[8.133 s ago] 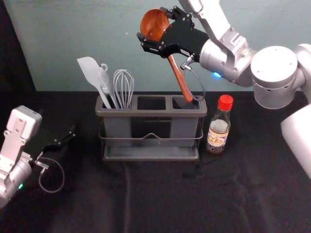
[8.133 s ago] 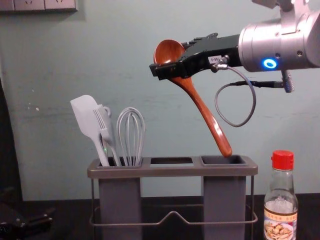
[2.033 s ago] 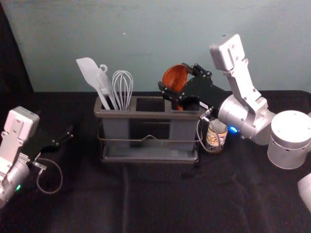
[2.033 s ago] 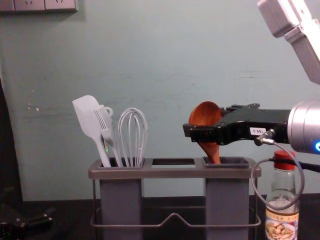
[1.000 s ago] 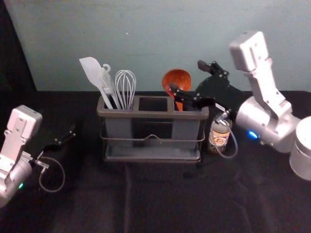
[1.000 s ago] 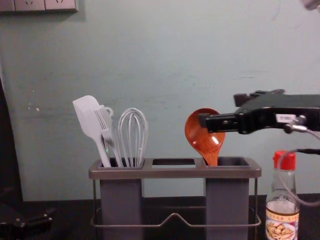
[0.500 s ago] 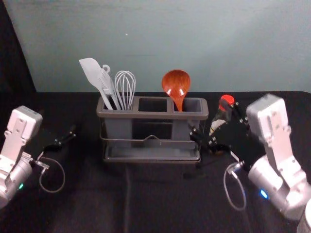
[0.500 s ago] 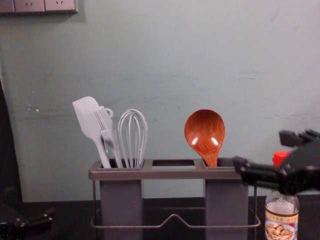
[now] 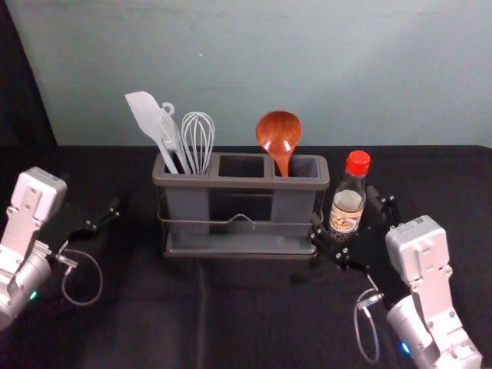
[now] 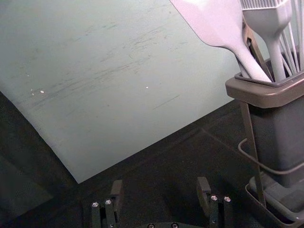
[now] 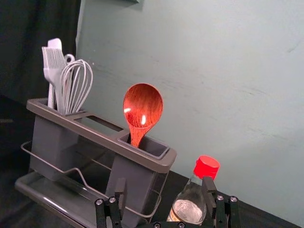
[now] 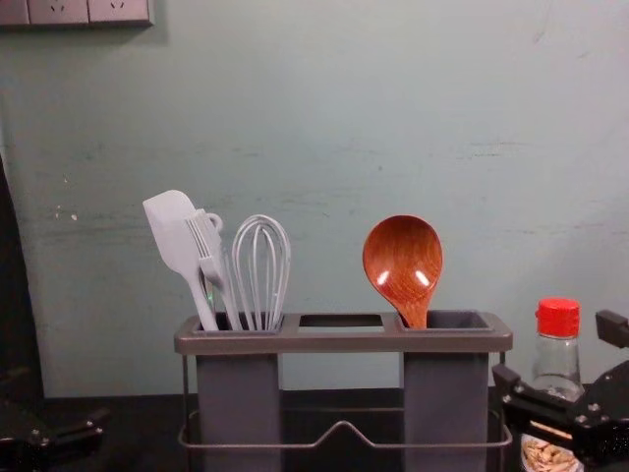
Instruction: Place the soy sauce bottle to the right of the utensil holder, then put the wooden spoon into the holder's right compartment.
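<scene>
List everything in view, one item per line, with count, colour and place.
Utensil holder: 1, grey, centre
Wooden spoon: 1, reddish-brown, right compartment
Soy sauce bottle: 1, red cap, right of holder
Spatula: 1, whitish, left compartment
Brush: 1, whitish, same
Whisk: 1, whitish, same
Wall: 1, grey-green, behind
Left end effector: 1, black, left, open
Right end effector: 1, black, by bottle, open

wooden spoon (image 9: pixel 277 131) now in right compartment (image 9: pixel 307 166), right hand (image 9: pixel 344 209) lowered away
</scene>
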